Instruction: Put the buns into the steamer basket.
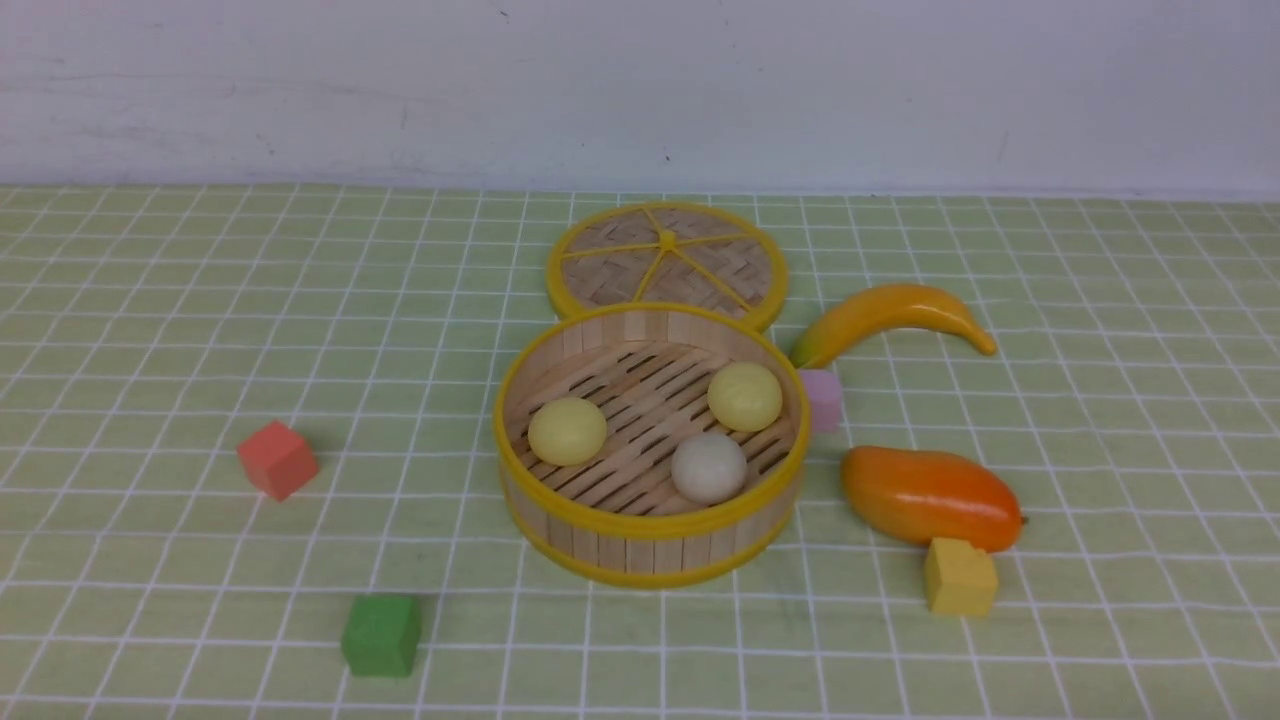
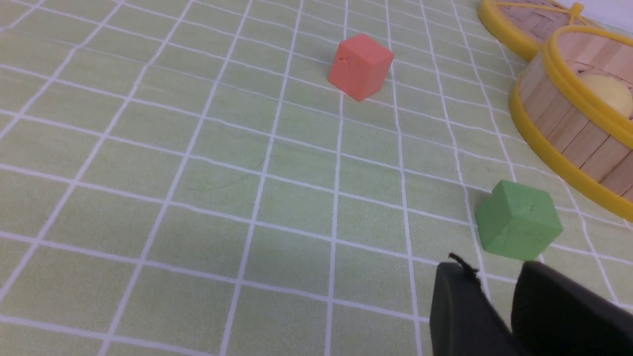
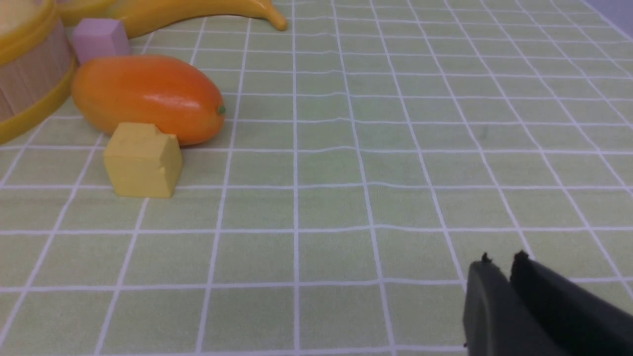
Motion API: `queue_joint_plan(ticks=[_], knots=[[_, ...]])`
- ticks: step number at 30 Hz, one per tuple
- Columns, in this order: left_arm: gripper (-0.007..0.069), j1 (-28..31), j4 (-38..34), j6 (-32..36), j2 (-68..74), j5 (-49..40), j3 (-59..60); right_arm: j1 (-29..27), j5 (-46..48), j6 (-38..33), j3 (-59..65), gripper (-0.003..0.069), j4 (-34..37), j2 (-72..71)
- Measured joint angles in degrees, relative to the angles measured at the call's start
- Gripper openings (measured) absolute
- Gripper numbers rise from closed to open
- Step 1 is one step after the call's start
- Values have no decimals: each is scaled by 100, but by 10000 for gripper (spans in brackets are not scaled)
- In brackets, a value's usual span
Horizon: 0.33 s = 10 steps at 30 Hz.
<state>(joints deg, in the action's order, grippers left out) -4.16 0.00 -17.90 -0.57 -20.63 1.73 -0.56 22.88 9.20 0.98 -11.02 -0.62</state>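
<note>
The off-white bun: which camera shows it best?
The front view. There the off-white bun lies fully visible on the slatted floor of the steamer basket, beside two yellow buns. The left wrist view shows only part of one yellow bun over the rim; the right wrist view shows only the basket's wall.

Checked green cloth (image 1: 150, 300) bearing distractors. Woven lid (image 1: 667, 264) at 12 o'clock; banana (image 1: 890, 318) at 2 o'clock; pink cube (image 1: 822, 400) beside its stem end; mango (image 1: 930, 497) at 4 o'clock, touching yellow cube (image 1: 960, 577); green cube (image 1: 381, 634) at 7 o'clock; red cube (image 1: 278, 459) at 9 o'clock.
</note>
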Motion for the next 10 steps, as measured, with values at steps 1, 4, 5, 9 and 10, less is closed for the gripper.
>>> queue_joint_plan(ticks=[1, 4, 5, 9, 10], knots=[[167, 0, 35, 0, 0, 0, 0, 0, 0, 0, 0, 69, 0, 0], [171, 0, 0, 0, 0, 0, 0, 0, 0, 0, 0, 73, 0, 0], [173, 0, 0, 0, 0, 0, 0, 0, 0, 0, 0, 75, 0, 0], [178, 0, 0, 0, 0, 0, 0, 0, 0, 0, 0, 80, 0, 0], [179, 0, 0, 0, 0, 0, 0, 0, 0, 0, 0, 82, 0, 0]])
